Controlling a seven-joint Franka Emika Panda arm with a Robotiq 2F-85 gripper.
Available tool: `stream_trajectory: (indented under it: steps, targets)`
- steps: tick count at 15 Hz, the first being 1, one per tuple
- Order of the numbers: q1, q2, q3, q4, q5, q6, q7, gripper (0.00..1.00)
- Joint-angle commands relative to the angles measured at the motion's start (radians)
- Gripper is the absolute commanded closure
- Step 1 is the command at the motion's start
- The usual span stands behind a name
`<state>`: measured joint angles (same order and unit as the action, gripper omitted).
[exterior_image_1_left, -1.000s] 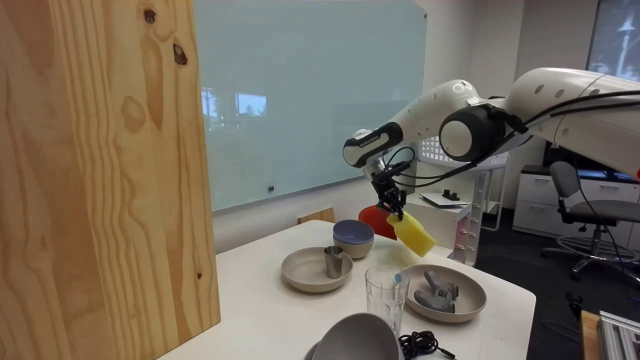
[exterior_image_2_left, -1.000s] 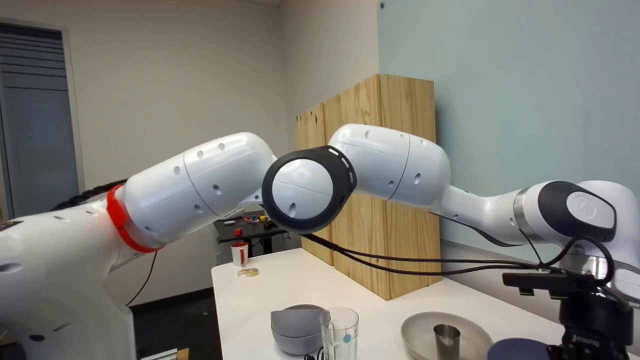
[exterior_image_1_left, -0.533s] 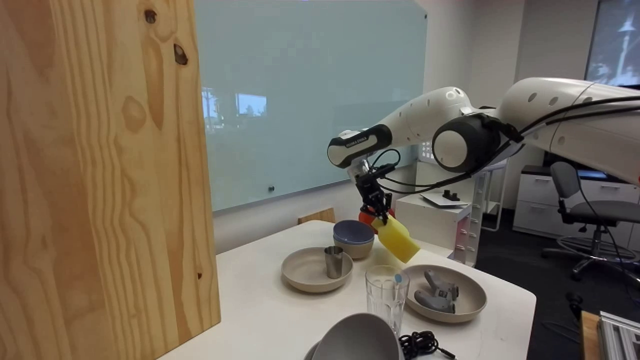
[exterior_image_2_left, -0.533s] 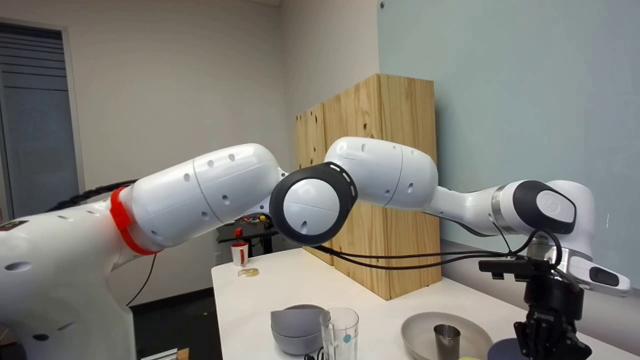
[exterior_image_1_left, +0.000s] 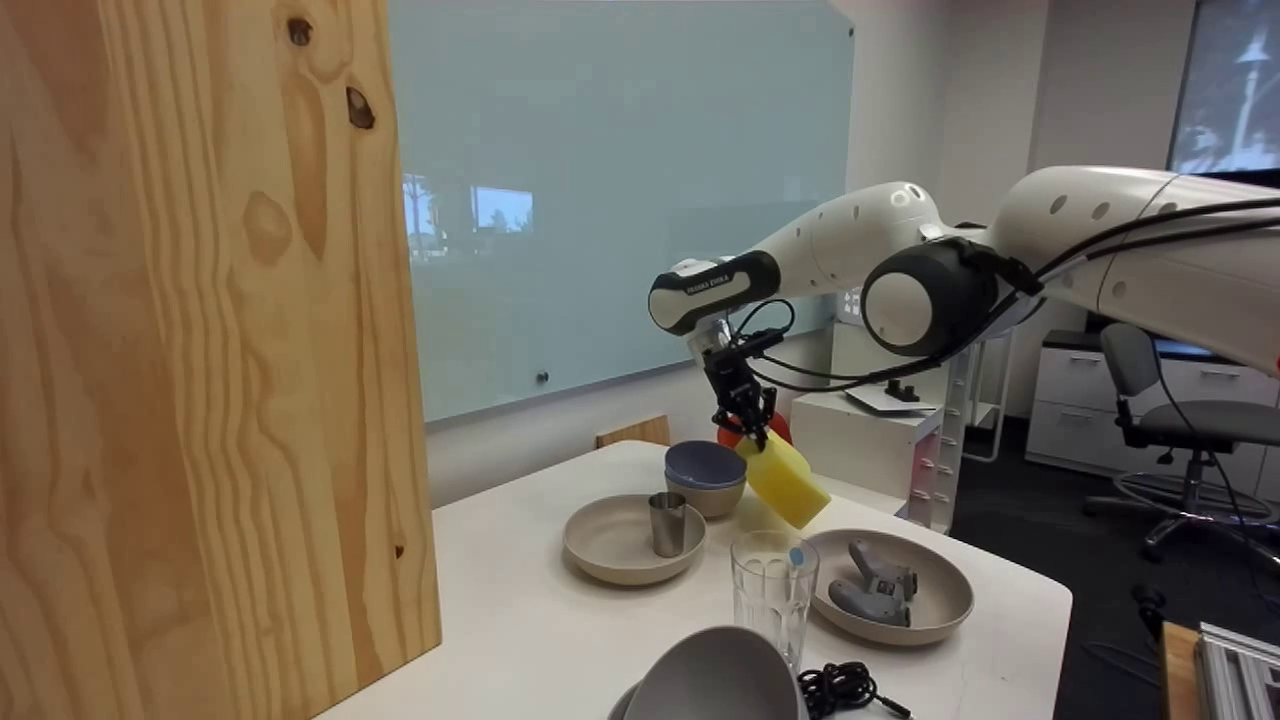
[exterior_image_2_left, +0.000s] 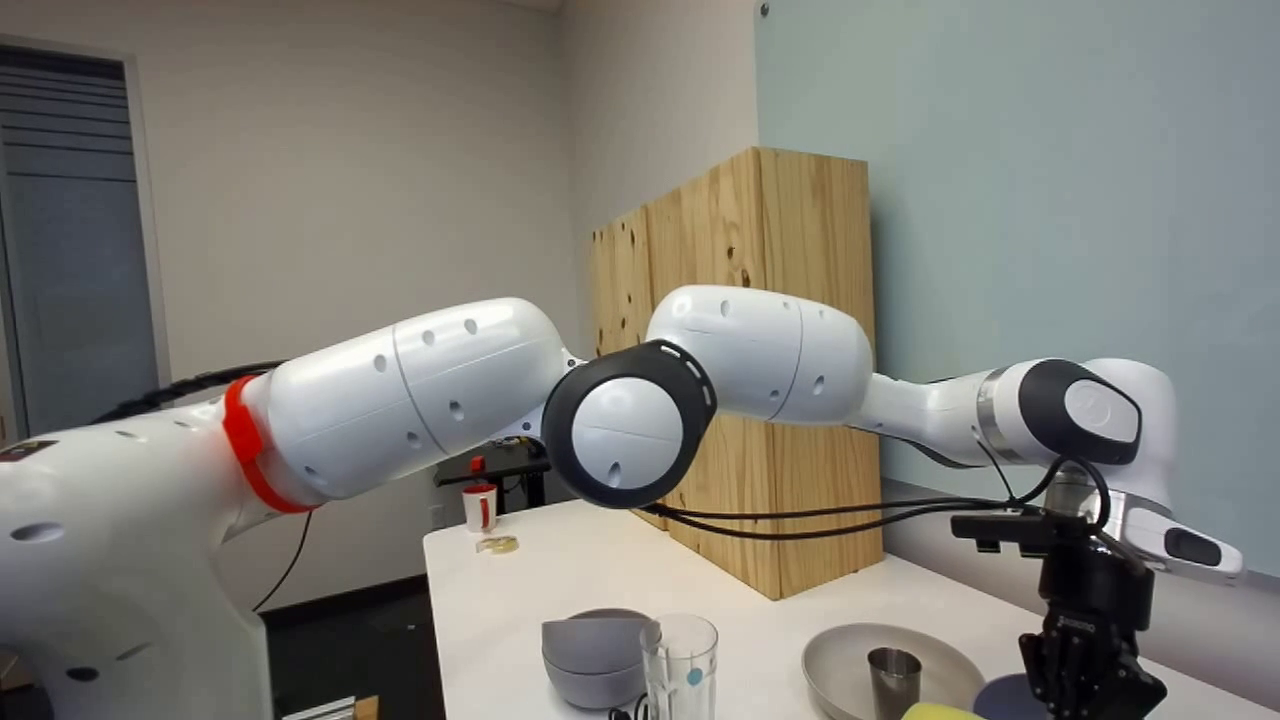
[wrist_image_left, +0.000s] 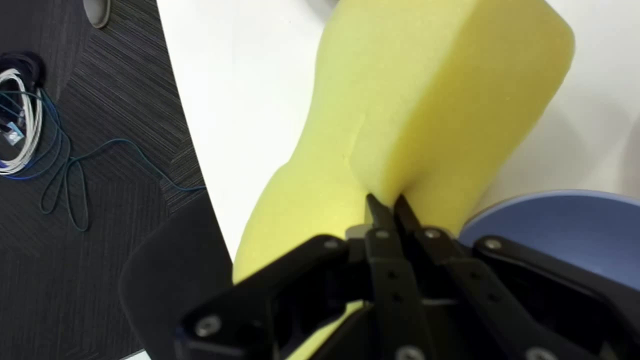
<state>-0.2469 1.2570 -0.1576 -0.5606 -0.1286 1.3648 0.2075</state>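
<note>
In an exterior view, a white arm (exterior_image_2_left: 760, 350) spans the scene, its black gripper (exterior_image_2_left: 1092, 690) directed downward at lower right and partly hiding a blue bowl (exterior_image_2_left: 1005, 697). A yellow object (exterior_image_2_left: 938, 713) is cut off by the lower edge. A metal cup (exterior_image_2_left: 893, 690) stands inside a shallow dish (exterior_image_2_left: 835, 662); leftward, a glass tumbler (exterior_image_2_left: 680, 670) stands near stacked gray bowls (exterior_image_2_left: 595, 655).

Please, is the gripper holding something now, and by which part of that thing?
Yes: the gripper pinches the yellow sponge at a squeezed-in spot along one edge.
</note>
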Motion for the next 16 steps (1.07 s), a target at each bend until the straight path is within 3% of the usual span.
stream_trajectory:
  steps: [1, 5, 6, 7, 9, 10, 12, 16]
  targets:
    - [-0.010, 0.043, 0.017, 0.063, 0.033, -0.014, 0.038, 0.99]
    - [-0.010, 0.072, 0.020, 0.130, 0.056, -0.042, 0.061, 0.99]
    - [-0.009, 0.076, 0.023, 0.145, 0.062, -0.049, 0.065, 0.92]
    - [-0.010, 0.078, 0.030, 0.159, 0.074, -0.062, 0.071, 0.70]
    - [-0.006, 0.081, 0.040, 0.181, 0.086, -0.085, 0.079, 0.67]
    - [-0.005, 0.083, 0.046, 0.192, 0.094, -0.093, 0.079, 0.60]
    - [0.000, 0.026, 0.054, 0.097, 0.101, -0.067, 0.075, 0.45]
    - [0.001, 0.028, 0.062, 0.098, 0.110, -0.067, 0.075, 0.17]
